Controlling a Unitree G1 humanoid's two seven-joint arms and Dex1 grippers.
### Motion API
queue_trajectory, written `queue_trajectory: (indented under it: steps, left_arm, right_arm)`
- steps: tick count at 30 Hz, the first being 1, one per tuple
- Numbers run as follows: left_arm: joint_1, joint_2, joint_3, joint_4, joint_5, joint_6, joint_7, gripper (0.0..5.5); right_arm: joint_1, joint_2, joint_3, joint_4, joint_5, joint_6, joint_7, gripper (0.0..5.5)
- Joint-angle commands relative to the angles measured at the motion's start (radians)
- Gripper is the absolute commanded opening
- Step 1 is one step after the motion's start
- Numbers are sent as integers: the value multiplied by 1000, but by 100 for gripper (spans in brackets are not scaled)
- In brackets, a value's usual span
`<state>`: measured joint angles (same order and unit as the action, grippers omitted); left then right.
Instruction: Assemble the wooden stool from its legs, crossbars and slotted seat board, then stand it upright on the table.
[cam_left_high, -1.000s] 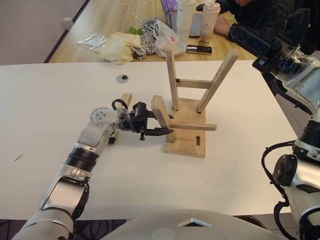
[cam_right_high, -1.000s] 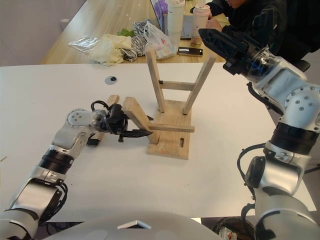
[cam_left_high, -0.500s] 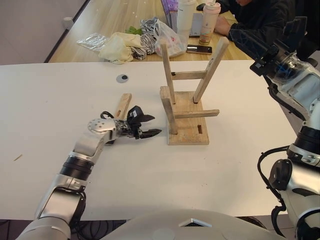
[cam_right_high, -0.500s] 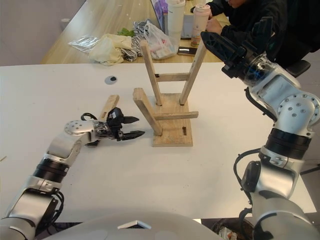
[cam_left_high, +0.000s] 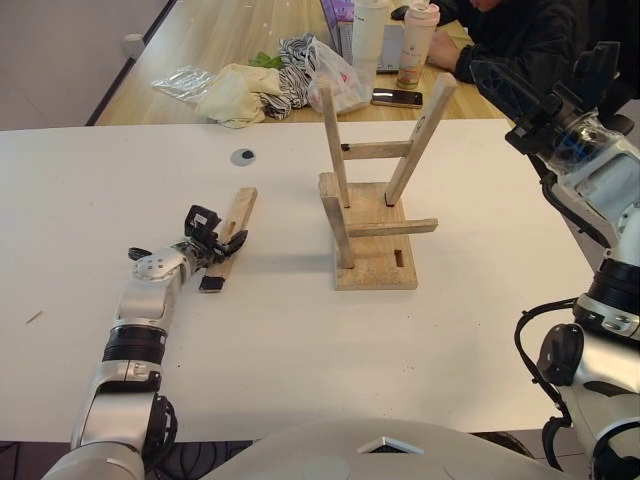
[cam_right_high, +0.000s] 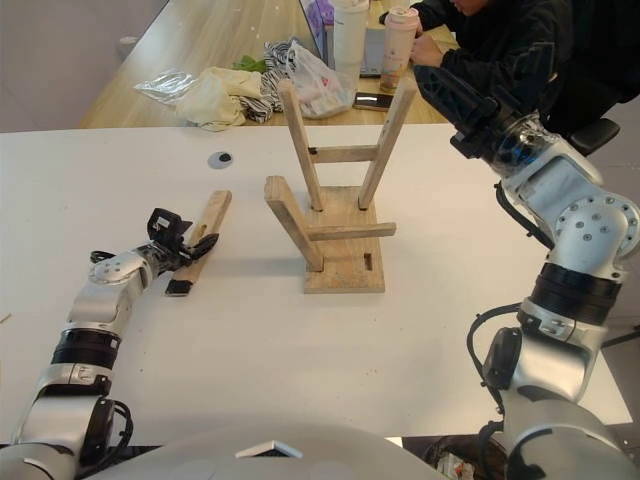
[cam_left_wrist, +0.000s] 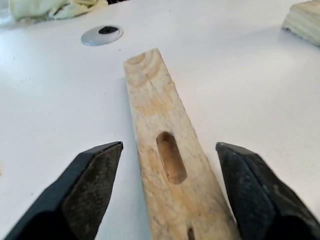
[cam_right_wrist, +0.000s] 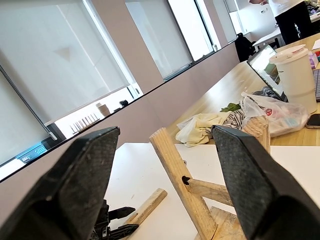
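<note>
The partly built stool rests upside down on its slotted seat board (cam_left_high: 378, 268) at mid-table. Two tall legs (cam_left_high: 334, 140) joined by a crossbar (cam_left_high: 378, 150) rise at the back. A third leg (cam_left_high: 336, 224) at the front left carries a second crossbar (cam_left_high: 396, 228). A loose leg (cam_left_high: 238, 212) with a slot (cam_left_wrist: 170, 156) lies flat to the left. My left gripper (cam_left_high: 218, 242) is open, its fingers (cam_left_wrist: 95, 175) on either side of that leg's near part. My right gripper (cam_left_high: 508, 92) hangs open in the air, up and to the right of the stool.
A round metal grommet (cam_left_high: 244, 156) sits in the table behind the loose leg. Beyond the table's far edge, a wooden table holds bags and cloths (cam_left_high: 262, 88), cups (cam_left_high: 415, 42) and a phone (cam_left_high: 397, 98).
The left gripper let go of the stool and drew back left to the loose leg. The stool still sits flat on its seat board. The right gripper barely moved.
</note>
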<state>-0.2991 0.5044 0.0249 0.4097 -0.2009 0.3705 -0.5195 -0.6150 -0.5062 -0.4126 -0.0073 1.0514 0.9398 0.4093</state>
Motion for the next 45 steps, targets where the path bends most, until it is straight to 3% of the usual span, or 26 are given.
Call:
queue_trajectory:
  steps: [1, 6, 8, 11, 16, 20, 23, 31, 38, 43, 45]
  left_arm:
    - [1, 37, -24, -12, 18, 196, -20, 301]
    - [-33, 95, -69, 14, 38, 262, -118, 231]
    - [-39, 127, -107, 42, 69, 230, -166, 202]
    - [-70, 158, -139, 89, 116, 117, -204, 201]
    - [-245, 64, 59, 117, -11, -55, -112, 201]
    - [-397, -24, 263, 59, -341, -34, -285, 200]
    - [-461, -35, 329, 36, -541, 95, -447, 200]
    - [-495, -53, 201, -51, -688, 356, -753, 199]
    - [-498, -74, 189, -51, -690, 389, -783, 199]
    - [-501, -81, 186, -54, -685, 400, -786, 199]
    - [-502, -82, 185, -54, -682, 402, -786, 199]
  right_arm:
    - [13, 42, 0, -11, -1, -16, -23, 336]
    - [29, 66, 0, -23, 3, -32, -41, 336]
    - [31, 74, 0, -23, -1, -38, -47, 336]
    - [35, 90, -2, -24, -1, -51, -59, 336]
    - [29, 96, 3, -27, 5, -64, -51, 336]
    - [-2, 151, 94, -64, -1, -95, 42, 336]
    - [-53, 203, 178, -50, -31, -143, 123, 336]
    - [-245, 410, 292, 183, -33, -145, 238, 336]
    - [-272, 454, 309, 217, -36, -105, 259, 336]
    - [-272, 464, 303, 220, -37, -84, 275, 266]
    - [-275, 467, 299, 226, -39, -82, 276, 262]
